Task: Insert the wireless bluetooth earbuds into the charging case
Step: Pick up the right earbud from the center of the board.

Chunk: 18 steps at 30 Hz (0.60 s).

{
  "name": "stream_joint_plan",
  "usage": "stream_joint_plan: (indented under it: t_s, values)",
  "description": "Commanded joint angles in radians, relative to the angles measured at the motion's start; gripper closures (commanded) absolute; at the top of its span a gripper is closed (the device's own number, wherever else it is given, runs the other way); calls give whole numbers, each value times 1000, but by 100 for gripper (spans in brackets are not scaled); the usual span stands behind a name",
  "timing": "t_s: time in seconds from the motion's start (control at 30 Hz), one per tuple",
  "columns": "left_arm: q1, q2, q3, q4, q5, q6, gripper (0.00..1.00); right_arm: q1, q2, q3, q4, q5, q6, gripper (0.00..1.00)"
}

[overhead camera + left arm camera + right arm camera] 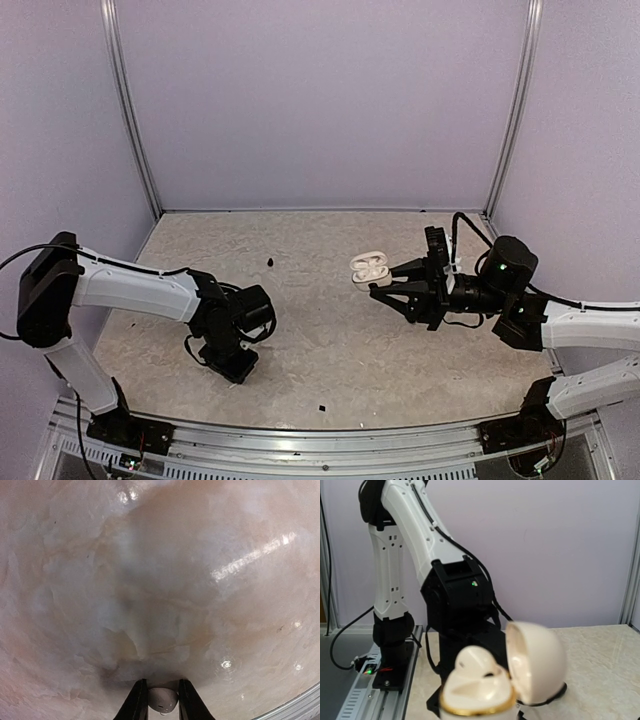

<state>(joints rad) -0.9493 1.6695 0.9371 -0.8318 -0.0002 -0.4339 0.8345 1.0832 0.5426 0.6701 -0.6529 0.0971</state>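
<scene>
Both arms share one build: glossy white shells on the long links, matt black housings at the joints. The left arm (130,285) carries a boxy black block at its elbow. From the right wrist view its white shell is dotted with small dark screw holes, a thin black cable (440,530) runs down the link, a green light (472,584) glows on the black wrist housing, and green and red lights sit by its black foot. The right arm (590,325) has a rounded black joint with a green lamp (487,268) and a black lead (470,222) arching over it. The left gripper (162,702) has slim black fingers (136,705); the right gripper (382,280) is black and angular
</scene>
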Motion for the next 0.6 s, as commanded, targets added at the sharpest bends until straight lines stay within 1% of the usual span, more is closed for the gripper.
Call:
stream_joint_plan:
  t_s: [0.0, 0.17, 0.3, 0.47, 0.57]
  values:
    - [-17, 12, 18, -43, 23, -9, 77, -11, -17, 17, 6, 2, -4, 100]
    - [-2, -29, 49, -1, 3, -13, 81, -11, -23, 22, -3, 10, -10, 100]
    - [34, -108, 112, 61, -39, -10, 82, -11, -36, 23, -6, 39, -21, 100]
    - [53, -247, 193, 218, -73, 6, 82, -10, -39, 35, -7, 74, -53, 100]
    - [55, -313, 210, 330, -87, 21, 82, -12, -43, 48, -6, 99, -82, 100]
